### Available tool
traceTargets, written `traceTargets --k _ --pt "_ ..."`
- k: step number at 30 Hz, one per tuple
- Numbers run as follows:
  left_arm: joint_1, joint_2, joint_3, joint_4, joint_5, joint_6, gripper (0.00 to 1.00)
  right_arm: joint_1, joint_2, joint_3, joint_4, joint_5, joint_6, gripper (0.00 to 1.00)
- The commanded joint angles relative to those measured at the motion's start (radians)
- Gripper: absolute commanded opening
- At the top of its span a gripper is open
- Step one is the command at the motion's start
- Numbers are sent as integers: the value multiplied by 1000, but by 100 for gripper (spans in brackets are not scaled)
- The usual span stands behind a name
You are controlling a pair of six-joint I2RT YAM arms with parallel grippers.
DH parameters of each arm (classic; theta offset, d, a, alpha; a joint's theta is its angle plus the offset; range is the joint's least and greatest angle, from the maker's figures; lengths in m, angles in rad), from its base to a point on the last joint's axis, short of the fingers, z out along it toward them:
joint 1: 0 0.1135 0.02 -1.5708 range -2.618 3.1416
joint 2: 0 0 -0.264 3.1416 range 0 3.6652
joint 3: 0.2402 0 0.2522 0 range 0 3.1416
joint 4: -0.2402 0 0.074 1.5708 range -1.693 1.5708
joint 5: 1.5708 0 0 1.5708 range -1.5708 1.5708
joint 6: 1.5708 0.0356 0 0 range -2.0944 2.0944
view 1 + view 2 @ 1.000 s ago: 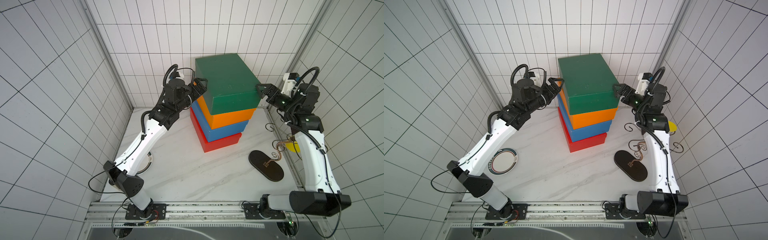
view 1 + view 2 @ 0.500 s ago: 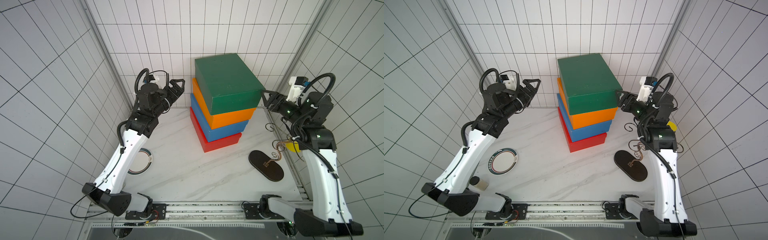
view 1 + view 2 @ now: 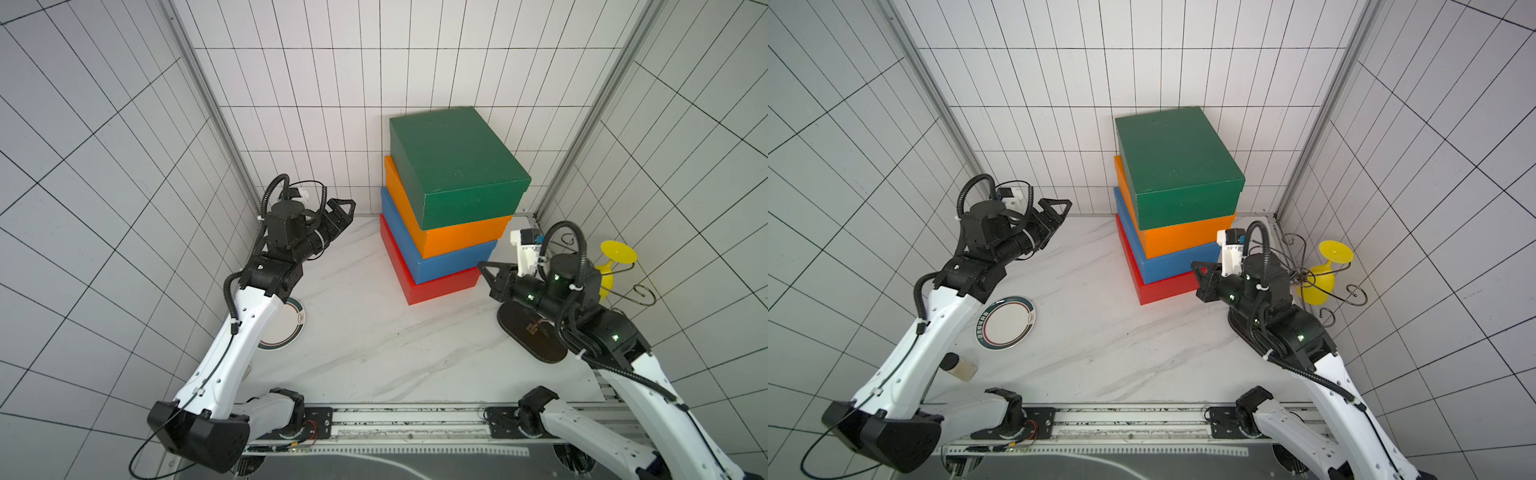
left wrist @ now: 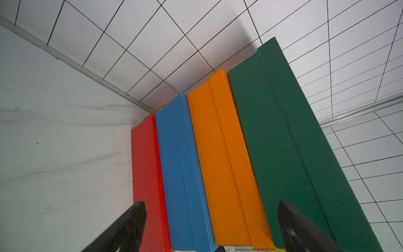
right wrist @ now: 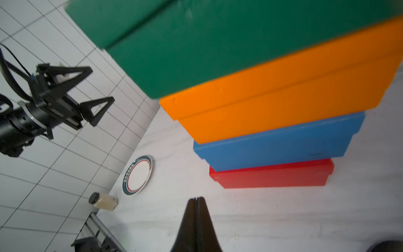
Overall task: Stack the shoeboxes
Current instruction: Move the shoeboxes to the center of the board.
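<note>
The green box [image 3: 453, 158], orange box [image 3: 465, 237], blue box [image 3: 453, 264] and red box [image 3: 444, 287] are plain; the plate [image 3: 1007, 322] is white, its rim seemingly dark teal; the table [image 3: 374, 353] is grey-veined white marble.

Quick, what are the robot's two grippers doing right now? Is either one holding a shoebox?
Left gripper: open, holding nothing.
Right gripper: shut, holding nothing.

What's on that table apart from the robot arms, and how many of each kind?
Shoeboxes: 4 (green, orange, blue, red)
Plate: 1
Small jar: 1
Yellow goblet: 1
Wire stand with black base: 1
Total: 8
</note>
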Motion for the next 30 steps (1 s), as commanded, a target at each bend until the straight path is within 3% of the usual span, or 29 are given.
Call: traceTargets --k 1,7,13,18,21,23,26,30 --pt "10 -25 -44 -4 28 18 93 118 -33 -181 -21 127 99 0" --pt "9 -32 -113 2 38 32 93 314 -11 -391 90 314 196 0" --pt "11 -30 -219 42 72 34 92 324 12 -608 237 546 224 0" --pt "12 -7 -293 86 113 36 88 301 -59 -836 567 688 194 0" --pt "12 2 -332 124 138 33 86 194 -22 -901 704 637 174 0" --pt "13 13 -356 135 148 40 85 66 44 -922 799 526 157 0" --pt "17 34 -385 145 166 46 85 -102 166 -903 907 372 125 0" --pt "19 69 -400 159 194 50 84 -219 306 -837 985 259 103 0"
